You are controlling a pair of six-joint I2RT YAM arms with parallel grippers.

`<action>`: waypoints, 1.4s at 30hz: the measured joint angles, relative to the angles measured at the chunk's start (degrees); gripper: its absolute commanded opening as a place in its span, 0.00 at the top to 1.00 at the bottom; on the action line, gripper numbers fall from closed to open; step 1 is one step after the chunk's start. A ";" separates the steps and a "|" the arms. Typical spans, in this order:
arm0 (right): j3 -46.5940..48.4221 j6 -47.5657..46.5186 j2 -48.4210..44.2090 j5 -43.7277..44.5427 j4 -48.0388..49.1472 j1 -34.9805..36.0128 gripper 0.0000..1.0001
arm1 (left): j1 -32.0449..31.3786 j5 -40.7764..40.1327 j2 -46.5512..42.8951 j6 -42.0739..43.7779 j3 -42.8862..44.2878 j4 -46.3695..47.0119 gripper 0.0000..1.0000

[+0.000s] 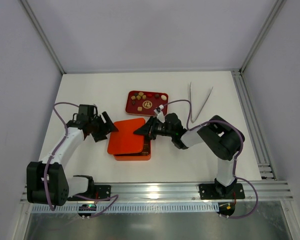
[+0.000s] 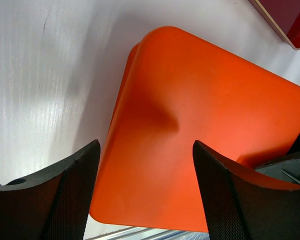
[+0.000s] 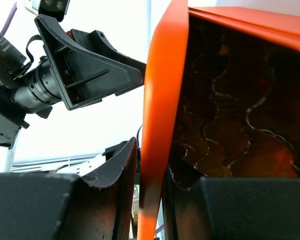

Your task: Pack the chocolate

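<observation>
My left gripper (image 1: pixel 106 131) hangs spread wide at the left edge of the orange lid (image 1: pixel 126 135), and nothing sits between its two fingers. From the left wrist view I look down past both black pads onto the lid's smooth top, and neither pad touches it.

There is one lid and one orange box (image 1: pixel 135 156). The lid lies askew over the box and covers most of it, so only the box's near edge and right corner stick out from under it.

My right gripper (image 1: pixel 142 131) is at the lid's right edge. In the right wrist view its two fingers straddle the lid's side wall, one outside and one inside, both close against it. I cannot tell whether they are pinching the wall or only bracketing it. Under the raised lid that view shows wavy-edged dividers in shadow, and I cannot make out any pieces among them.

Beyond the box, toward the back of the white table (image 1: pixel 90 95), sits one dark red tray (image 1: pixel 160 106) with a gold emblem in its middle. The chocolate (image 1: pixel 138 95) lies in this tray as roughly ten small pieces, brown, tan and cream. Most are clustered at its left end and a few lie along the far side; they are too small for an exact count.

Further right, well apart from the tray, two thin pale tongs (image 1: pixel 191 100) lie on the table, angled toward each other at their near ends.
</observation>
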 measured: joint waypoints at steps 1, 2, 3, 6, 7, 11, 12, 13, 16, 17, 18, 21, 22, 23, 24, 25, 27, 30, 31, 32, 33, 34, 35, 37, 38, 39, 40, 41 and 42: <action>-0.20 0.00 0.00 0.00 0.00 0.00 0.74 | -0.13 -0.02 0.24 0.02 0.00 0.11 0.27; -0.46 0.00 0.00 0.00 0.02 0.00 0.73 | -0.28 -0.02 0.48 0.07 0.00 0.22 0.27; -0.85 0.00 -0.02 0.00 0.09 0.00 0.73 | -0.44 -0.02 0.79 0.15 -0.02 0.42 0.27; -2.19 0.00 -0.02 0.00 0.09 -0.17 0.71 | -0.81 -0.02 1.64 0.22 -0.09 0.90 0.28; -2.69 0.00 -0.04 0.00 0.09 -0.26 0.71 | -0.90 -0.02 1.81 0.20 -0.13 1.03 0.28; -4.13 -0.02 -0.26 0.02 -0.02 -0.68 0.68 | -1.27 -0.02 2.58 0.20 -0.22 1.33 0.30; -4.33 -0.02 -0.39 0.02 0.00 -0.81 0.67 | -1.44 -0.04 2.82 0.20 -0.22 1.38 0.30; -4.59 -0.04 -0.61 0.04 0.02 -0.96 0.67 | -1.60 -0.04 3.02 0.20 -0.22 1.44 0.30; -5.62 -0.11 -1.68 0.15 0.00 -1.49 0.63 | -2.19 -0.04 3.37 0.20 -0.22 1.66 0.30; -5.97 -0.17 -2.03 0.15 -0.02 -1.66 0.63 | -2.32 -0.04 3.41 0.20 -0.22 1.68 0.31; -6.34 -0.33 -2.49 0.15 -0.07 -1.88 0.63 | -2.51 -0.07 3.50 0.20 -0.22 1.70 0.31; -7.28 -0.87 -3.61 0.20 -0.22 -2.38 0.63 | -2.95 -0.11 3.69 0.17 -0.22 1.70 0.31; -7.58 -1.05 -4.00 0.20 -0.33 -2.56 0.63 | -3.08 -0.13 3.72 0.17 -0.22 1.70 0.31; -7.82 -1.18 -4.35 0.22 -0.48 -2.71 0.62 | -3.19 -0.15 3.76 0.17 -0.22 1.70 0.31; -8.17 -1.36 -4.74 0.22 -0.48 -2.89 0.62 | -3.32 -0.22 3.78 0.17 -0.22 1.73 0.32; -8.50 -1.51 -5.11 0.22 -0.57 -3.02 0.62 | -3.43 -0.24 3.80 0.15 -0.22 1.70 0.31; -8.92 -1.81 -5.64 0.26 -0.87 -3.32 0.62 | -3.65 -0.37 3.80 0.15 -0.22 1.73 0.31; -9.68 -2.69 -6.75 0.44 -1.75 -3.85 0.62 | -3.91 -0.61 3.80 0.15 -0.22 1.75 0.31; -9.84 -2.91 -7.02 0.46 -1.92 -3.93 0.62 | -3.98 -0.66 3.80 0.15 -0.22 1.77 0.32; -10.05 -3.13 -7.34 0.48 -2.16 -3.98 0.62 | -4.09 -0.68 3.80 0.15 -0.22 1.77 0.31; -10.23 -3.32 -7.58 0.52 -2.40 -4.07 0.62 | -4.20 -0.70 3.80 0.15 -0.22 1.77 0.32; -10.36 -3.52 -7.87 0.57 -2.75 -4.17 0.62 | -4.31 -0.70 3.80 0.15 -0.22 1.77 0.31; -10.51 -3.76 -8.17 0.61 -3.26 -4.33 0.62 | -4.46 -0.72 3.80 0.15 -0.22 1.77 0.31; -10.78 -4.42 -8.72 0.68 -4.09 -4.52 0.62 | -4.63 -0.72 3.80 0.15 -0.22 1.77 0.32; -10.95 -4.85 -9.09 0.81 -4.72 -4.63 0.62 | -4.81 -0.76 3.80 0.15 -0.22 1.75 0.31; -11.17 -5.29 -9.49 0.96 -5.29 -4.79 0.62 | -4.94 -0.90 3.80 0.15 -0.20 1.75 0.31; -11.30 -5.75 -9.86 1.14 -5.95 -4.92 0.62 | -5.07 -0.92 3.80 0.15 -0.20 1.73 0.32; -11.34 -6.14 -10.16 1.27 -6.60 -5.03 0.62 | -5.14 -0.94 3.80 0.13 -0.17 1.73 0.32; -11.37 -6.60 -10.58 1.49 -7.37 -5.11 0.62 | -5.25 -1.01 3.80 0.13 -0.11 1.66 0.31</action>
